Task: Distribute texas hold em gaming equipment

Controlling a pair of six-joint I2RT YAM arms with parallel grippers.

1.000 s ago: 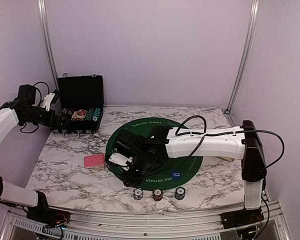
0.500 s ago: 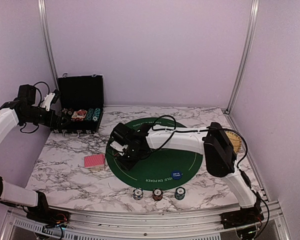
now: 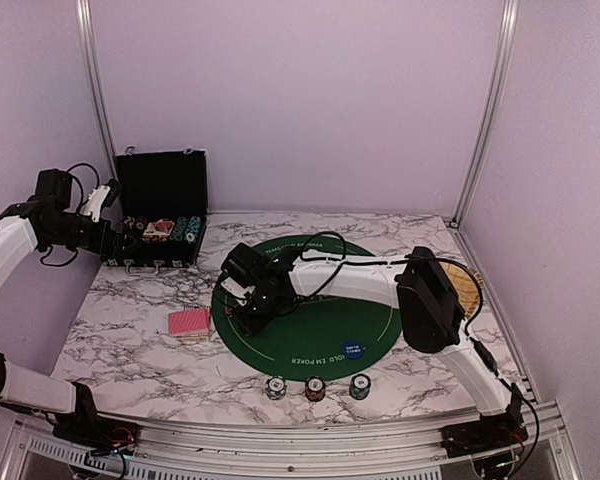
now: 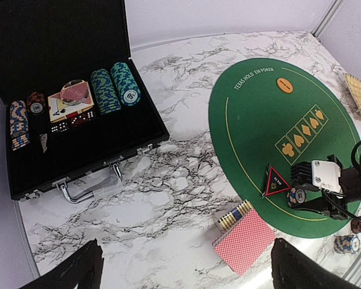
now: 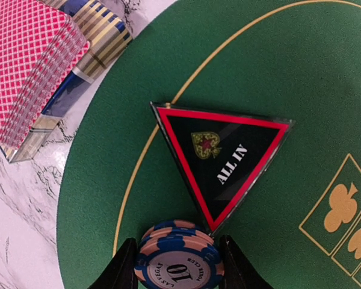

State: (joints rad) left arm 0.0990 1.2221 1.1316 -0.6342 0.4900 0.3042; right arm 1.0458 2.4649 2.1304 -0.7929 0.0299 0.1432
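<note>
All-in triangle point(image 5: 219, 159) on poker mat point(image 5: 271, 60), chip stack point(image 5: 177, 262) at its tip; card deck point(image 5: 27, 66) left, off the mat.

The right gripper point(image 5: 177, 270) has its two black fingers point(image 5: 124, 268) pressed against either side of a short stack of blue-and-pink stripe-edged poker chips point(image 5: 178, 244) (the top chip reads "10"). The stack stands on the round green felt mat point(image 5: 277, 72). A black triangular marker with a red rim point(image 5: 219, 158), lettered "ALL IN", lies flat on the felt, its lowest corner meeting the stack. At upper left, on the white marble tabletop point(image 5: 18, 241), a deck of red-backed playing cards point(image 5: 21, 66) sits on top of a blue-and-tan striped object point(image 5: 102, 33).
</note>
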